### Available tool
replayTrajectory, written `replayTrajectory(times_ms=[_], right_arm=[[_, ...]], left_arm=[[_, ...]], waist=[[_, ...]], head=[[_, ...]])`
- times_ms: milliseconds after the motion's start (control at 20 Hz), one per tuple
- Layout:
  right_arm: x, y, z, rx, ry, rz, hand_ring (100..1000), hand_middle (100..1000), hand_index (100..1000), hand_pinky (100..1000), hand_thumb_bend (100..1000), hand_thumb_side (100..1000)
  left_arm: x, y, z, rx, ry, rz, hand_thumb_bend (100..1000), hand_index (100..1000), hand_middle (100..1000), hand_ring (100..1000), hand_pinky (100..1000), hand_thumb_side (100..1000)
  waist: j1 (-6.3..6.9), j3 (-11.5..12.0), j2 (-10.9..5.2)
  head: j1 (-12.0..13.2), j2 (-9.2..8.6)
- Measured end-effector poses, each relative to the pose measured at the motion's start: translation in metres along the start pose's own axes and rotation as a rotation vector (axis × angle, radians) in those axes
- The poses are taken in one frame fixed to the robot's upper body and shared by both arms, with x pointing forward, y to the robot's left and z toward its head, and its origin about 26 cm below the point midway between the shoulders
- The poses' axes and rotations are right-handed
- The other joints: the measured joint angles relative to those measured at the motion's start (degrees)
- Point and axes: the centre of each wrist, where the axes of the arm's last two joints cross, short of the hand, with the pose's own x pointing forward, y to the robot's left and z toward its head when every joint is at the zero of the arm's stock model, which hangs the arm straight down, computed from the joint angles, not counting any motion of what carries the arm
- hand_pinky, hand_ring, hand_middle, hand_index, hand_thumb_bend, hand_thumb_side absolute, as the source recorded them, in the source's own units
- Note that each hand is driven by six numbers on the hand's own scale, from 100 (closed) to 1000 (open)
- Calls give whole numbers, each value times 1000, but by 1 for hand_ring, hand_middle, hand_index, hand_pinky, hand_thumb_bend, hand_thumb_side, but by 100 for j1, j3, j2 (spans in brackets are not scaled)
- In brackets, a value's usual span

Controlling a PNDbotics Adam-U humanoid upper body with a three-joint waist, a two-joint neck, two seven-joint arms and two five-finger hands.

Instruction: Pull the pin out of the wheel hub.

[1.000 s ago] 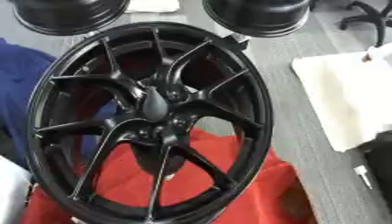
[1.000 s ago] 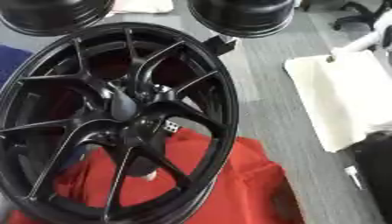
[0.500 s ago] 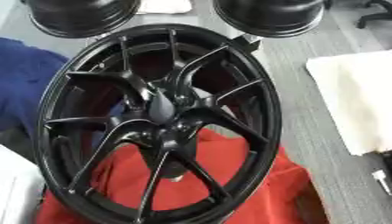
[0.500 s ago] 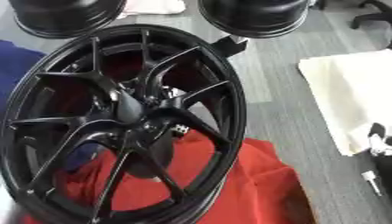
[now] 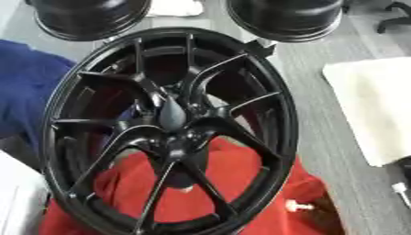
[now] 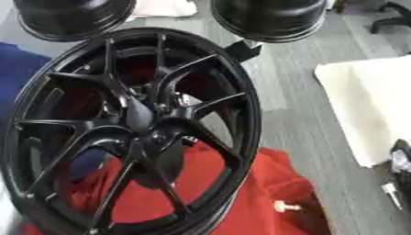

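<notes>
A large black multi-spoke wheel hub (image 5: 173, 133) fills the centre and left of the frame, its thin paired spokes running out from a dark centre boss (image 5: 171, 115) to a glossy rim. It lies on a red cloth (image 5: 233, 183), which shows through the lower spoke gaps and spreads out past the rim toward the lower right.

On that red cloth, just outside the rim at the lower right, lies a small pale pin-like piece (image 6: 286, 206) with a rounded head and a short stem; it is apart from the hub. Whether another pin sits in the centre of the hub cannot be told, as the boss is dark and blurred.

Two more black wheels stand at the top edge, one at the upper left (image 5: 88, 18) and one at the upper middle-right (image 5: 285, 18), with a white rag (image 5: 176, 7) between them. A blue cloth (image 5: 24, 87) lies along the left side, partly behind the hub. A cream-white cloth (image 5: 373, 105) lies on the grey floor (image 5: 321, 137) at the right.

At the right edge, in the lower half of the right eye view, a dark object (image 6: 401, 158) with pale parts shows; it cannot be made out as a hand. Neither robot hand shows clearly, so how their fingers stand cannot be said.
</notes>
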Motion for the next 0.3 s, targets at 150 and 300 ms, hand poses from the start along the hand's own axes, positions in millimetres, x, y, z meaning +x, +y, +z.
replayTrajectory(times_ms=[150, 300], right_arm=[[4, 4, -6, -23, -138, -114, 808, 788, 796, 879, 100, 518], [8, 6, -10, -33, -239, -220, 779, 760, 765, 858, 100, 523]], left_arm=[[5, -1, -6, -27, -34, -6, 100, 659, 629, 761, 669, 724], [8, -2, -10, -48, -55, -10, 100, 659, 630, 761, 670, 717]], waist=[[-39, 29, -10], [-88, 62, -34]], head=[[-44, 5], [-77, 21]])
